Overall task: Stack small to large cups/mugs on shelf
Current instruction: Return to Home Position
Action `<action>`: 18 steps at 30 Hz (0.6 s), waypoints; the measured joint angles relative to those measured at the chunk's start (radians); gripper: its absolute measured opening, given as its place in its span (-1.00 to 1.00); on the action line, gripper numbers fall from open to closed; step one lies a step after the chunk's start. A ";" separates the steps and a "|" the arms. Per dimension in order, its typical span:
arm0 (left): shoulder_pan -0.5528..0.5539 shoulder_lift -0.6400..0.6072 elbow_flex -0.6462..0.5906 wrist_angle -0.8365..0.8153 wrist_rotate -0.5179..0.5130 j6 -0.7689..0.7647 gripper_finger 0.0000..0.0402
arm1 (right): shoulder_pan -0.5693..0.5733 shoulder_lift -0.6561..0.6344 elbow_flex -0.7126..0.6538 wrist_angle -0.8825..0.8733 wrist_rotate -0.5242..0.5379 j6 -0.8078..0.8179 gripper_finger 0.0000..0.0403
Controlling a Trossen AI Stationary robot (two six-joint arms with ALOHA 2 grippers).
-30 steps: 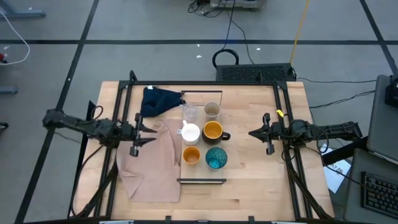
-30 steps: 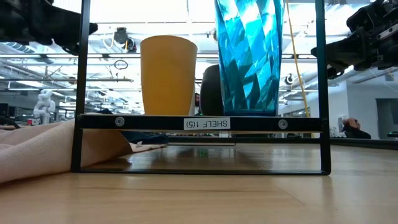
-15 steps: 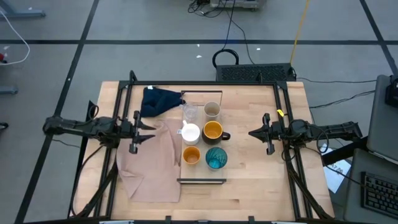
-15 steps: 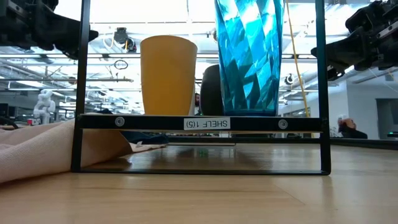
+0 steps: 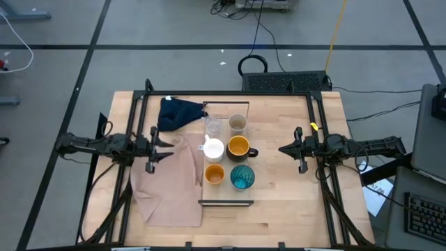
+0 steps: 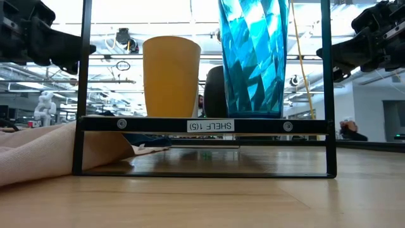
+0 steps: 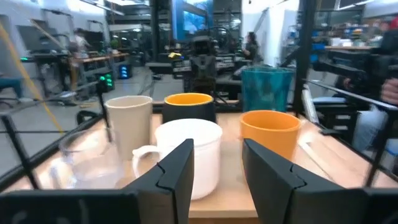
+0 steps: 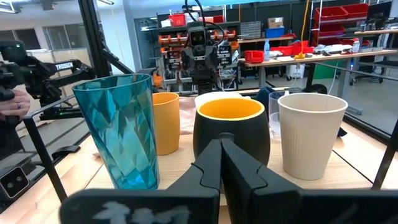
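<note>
Arms: both stretched level, pointing at the shelf (image 5: 224,193) from either side.
Left gripper (image 5: 165,148): left of shelf, fingers apart, holding nothing.
Right gripper (image 5: 282,148): right of shelf, fingers pressed together, empty.
Cups (image 5: 213,148): we count six on shelf, three pairs.
Hidden: low view shows small orange cup (image 6: 171,76) and teal tumbler (image 6: 253,57); they block most others.

Black slender left arm (image 5: 90,145) and right arm (image 5: 362,146), with dark angular gripper fingers (image 7: 177,174).
</note>
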 joint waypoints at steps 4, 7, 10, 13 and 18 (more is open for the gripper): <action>0.000 -0.010 0.000 0.031 -0.008 0.022 -0.31 | 0.000 0.001 0.000 0.003 0.000 -0.002 -1.00; 0.000 -0.010 0.000 0.009 -0.004 0.016 -0.31 | 0.000 0.002 0.000 0.004 0.000 -0.004 -1.00; 0.000 -0.010 0.000 -0.017 -0.004 -0.017 -0.31 | 0.000 0.002 0.000 0.000 0.000 -0.004 -1.00; 0.000 -0.007 0.001 -0.023 -0.001 -0.047 -0.31 | 0.000 0.002 0.000 0.000 0.000 -0.012 -1.00; 0.000 -0.007 0.001 -0.024 -0.013 -0.052 -0.31 | 0.000 0.002 0.000 0.039 0.000 -0.036 -1.00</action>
